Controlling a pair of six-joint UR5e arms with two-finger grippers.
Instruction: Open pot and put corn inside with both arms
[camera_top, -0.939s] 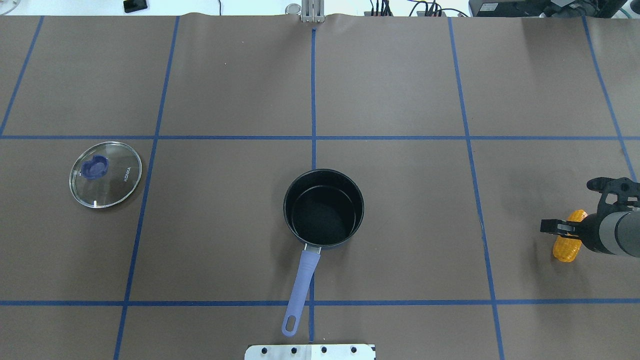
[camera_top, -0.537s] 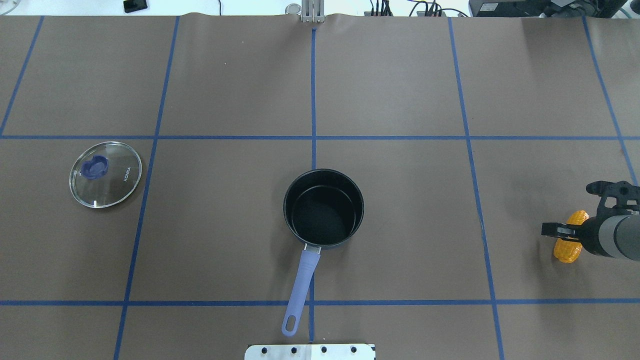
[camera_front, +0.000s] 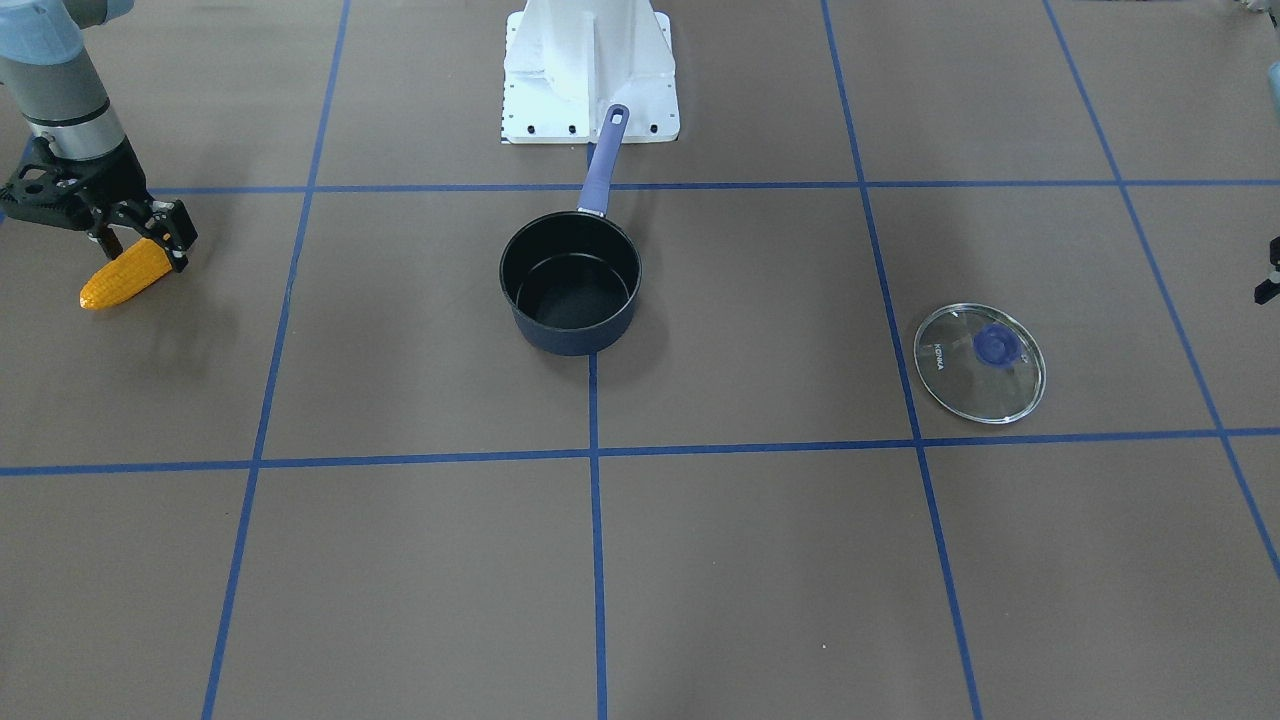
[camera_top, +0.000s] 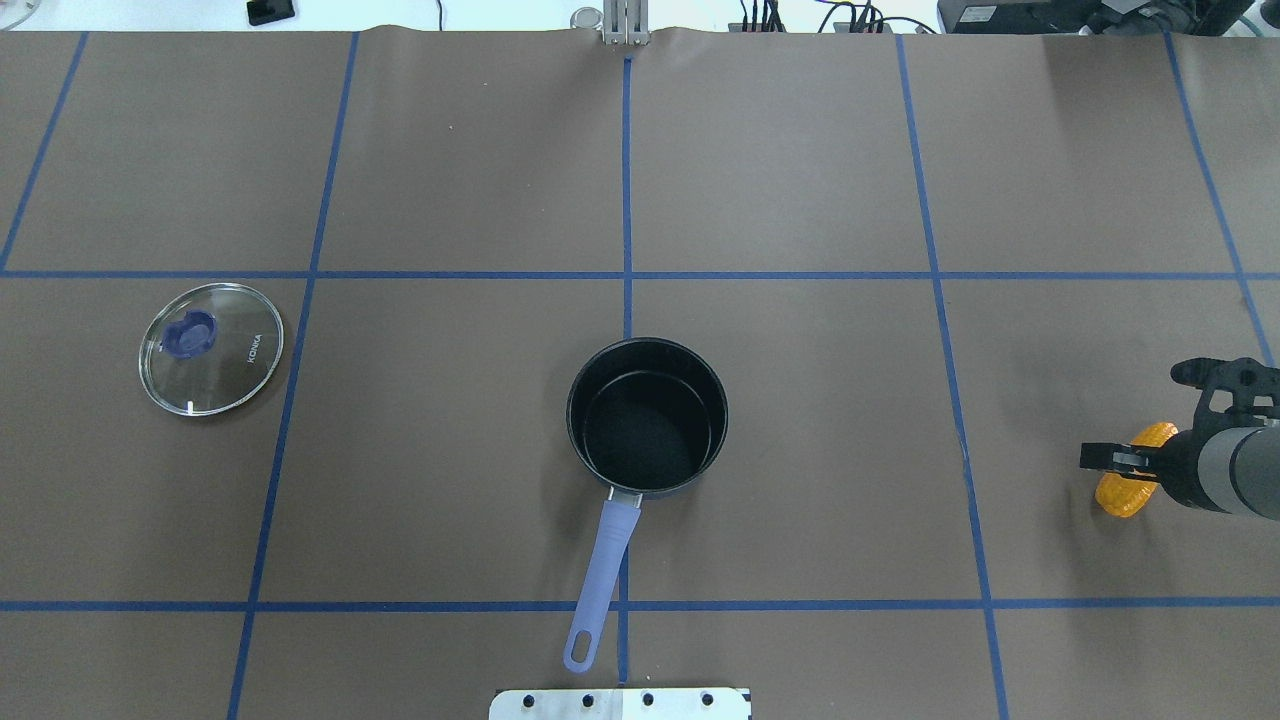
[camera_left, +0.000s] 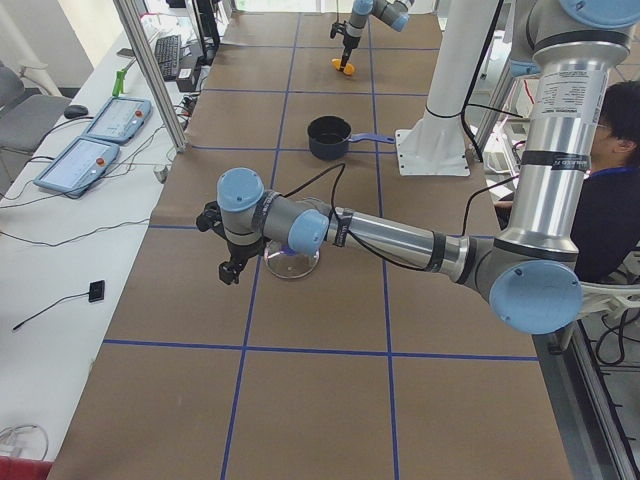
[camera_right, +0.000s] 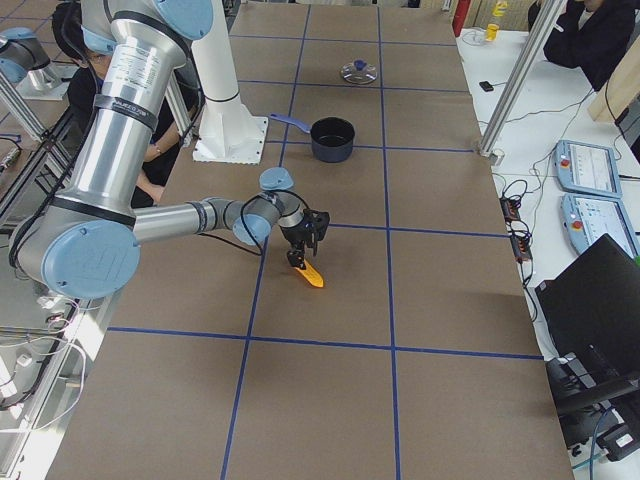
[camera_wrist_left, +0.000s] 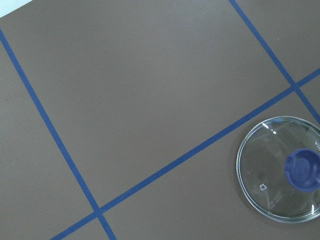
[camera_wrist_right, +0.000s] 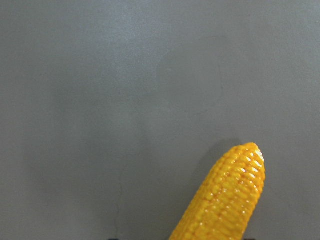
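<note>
One pot (camera_front: 570, 337), round and dark navy with a smooth black inside, stands open and empty, its long purple-blue handle (camera_top: 605, 560) straight. The corn (camera_front: 122, 277), a bumpy, tapered orange-yellow cob, is tilted well to the robot's right of the pot, its upper end clamped in the right gripper (camera_front: 138, 244). A round glass lid (camera_top: 230, 375) with a blue knob lies flat well to the pot's other side. The left gripper (camera_left: 232, 270) hovers beyond it; its jaws are wide apart.

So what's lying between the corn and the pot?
Between the corn and the pot only bare brown table cover, crossed by one blue tape line, as the overhead view shows.
</note>
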